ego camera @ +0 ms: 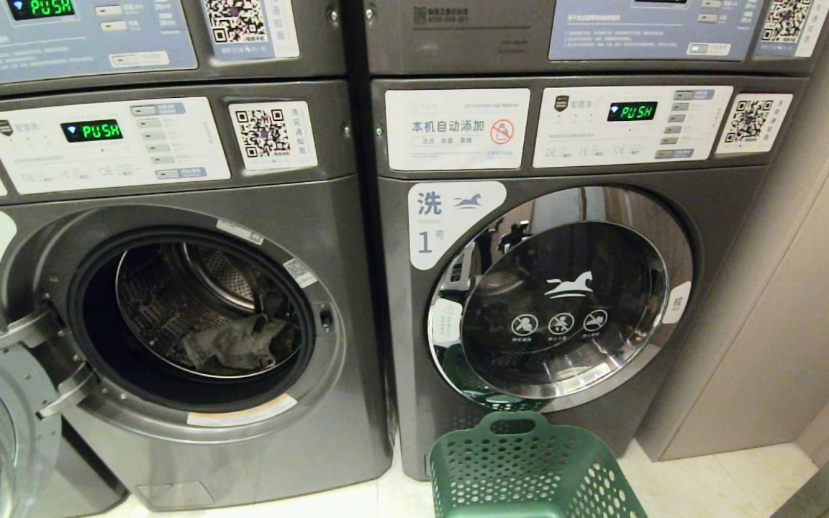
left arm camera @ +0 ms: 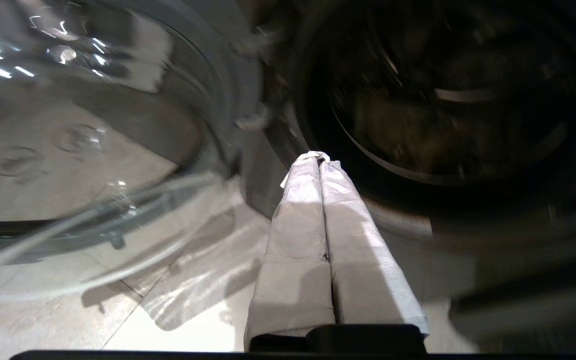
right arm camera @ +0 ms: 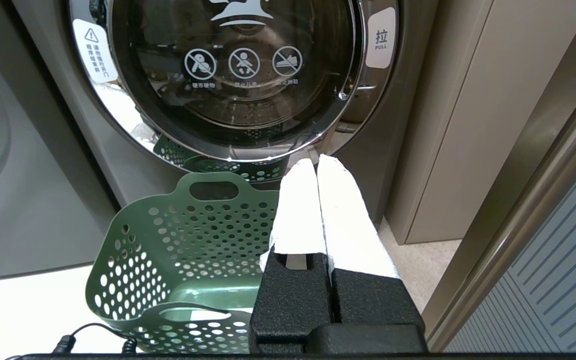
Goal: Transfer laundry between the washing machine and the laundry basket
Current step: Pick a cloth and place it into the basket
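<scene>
From the head view, the washing machine [ego camera: 191,316] stands with its door swung aside, so the laundry [ego camera: 238,345] in the drum is reachable. The left pincer [left arm camera: 320,162], pressed together and empty, points toward that opening. The right pincer [right arm camera: 318,167], also pressed together, waits above the laundry basket [right arm camera: 183,240].

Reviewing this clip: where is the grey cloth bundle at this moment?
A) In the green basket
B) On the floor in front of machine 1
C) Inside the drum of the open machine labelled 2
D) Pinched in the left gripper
C: the head view shows the laundry lying in the drum of the open washing machine, while the laundry basket holds nothing and the left gripper is shut on nothing.
</scene>
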Controlling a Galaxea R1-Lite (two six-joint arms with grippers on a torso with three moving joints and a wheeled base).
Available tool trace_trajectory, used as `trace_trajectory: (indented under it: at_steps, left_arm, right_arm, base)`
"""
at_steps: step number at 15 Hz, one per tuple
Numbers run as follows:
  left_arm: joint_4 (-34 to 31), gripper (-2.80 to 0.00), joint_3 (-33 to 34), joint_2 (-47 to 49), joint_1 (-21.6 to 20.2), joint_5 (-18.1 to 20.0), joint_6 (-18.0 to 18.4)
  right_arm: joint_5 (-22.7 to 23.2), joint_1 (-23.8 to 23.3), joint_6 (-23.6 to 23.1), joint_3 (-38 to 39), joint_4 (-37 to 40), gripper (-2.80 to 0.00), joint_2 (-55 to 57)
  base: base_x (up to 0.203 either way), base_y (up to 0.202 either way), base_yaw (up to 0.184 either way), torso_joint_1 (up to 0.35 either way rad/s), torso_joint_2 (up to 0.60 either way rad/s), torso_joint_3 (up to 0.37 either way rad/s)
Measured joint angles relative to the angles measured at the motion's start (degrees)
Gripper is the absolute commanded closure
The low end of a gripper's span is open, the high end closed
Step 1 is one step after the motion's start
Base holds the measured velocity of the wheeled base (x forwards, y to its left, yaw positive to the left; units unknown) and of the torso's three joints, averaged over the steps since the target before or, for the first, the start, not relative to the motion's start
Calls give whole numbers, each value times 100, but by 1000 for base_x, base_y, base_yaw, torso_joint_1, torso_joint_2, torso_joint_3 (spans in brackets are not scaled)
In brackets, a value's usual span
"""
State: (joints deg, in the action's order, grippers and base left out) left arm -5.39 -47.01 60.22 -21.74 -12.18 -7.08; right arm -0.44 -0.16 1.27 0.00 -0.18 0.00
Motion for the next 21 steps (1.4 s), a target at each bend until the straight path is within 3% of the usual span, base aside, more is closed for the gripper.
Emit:
trace_trajectory:
  at_steps: [3, 4, 6, 8, 11, 14, 21]
  left_arm:
    - [1007, 0, 2677, -1728, 1166, 386, 517]
    - [1111, 0, 3330, -2460, 1411, 567, 636]
    - [909, 0, 4027, -3910, 1747, 908, 821]
    - [723, 0, 4366, -4994, 1966, 1159, 965]
    - [521, 0, 4648, -5713, 2188, 1405, 1111]
    - [503, 0, 4690, -5935, 2222, 1400, 1141]
    - [515, 0, 4701, -6013, 2226, 1213, 820]
  right_arm:
    - [0, -2, 0, 0, -2, 0, 0]
    - [0, -2, 0, 0, -2, 0, 0]
    - [0, -2, 10, 0, -4, 0, 0]
    - [0, -2, 11, 0, -3, 0, 0]
    - [0, -2, 12, 0, -4, 0, 0]
    - [0, -2, 11, 0, -4, 0, 0]
    - [0, -2, 13, 0, -6, 0, 0]
  base:
    - [0, 0, 0, 0, 0, 0]
    - [0, 0, 0, 0, 0, 0]
    - [0, 0, 0, 0, 0, 0]
    - [0, 0, 0, 0, 0, 0]
    - [0, 0, 0, 0, 0, 0]
    - [0, 0, 0, 0, 0, 0]
    - [0, 0, 0, 0, 0, 0]
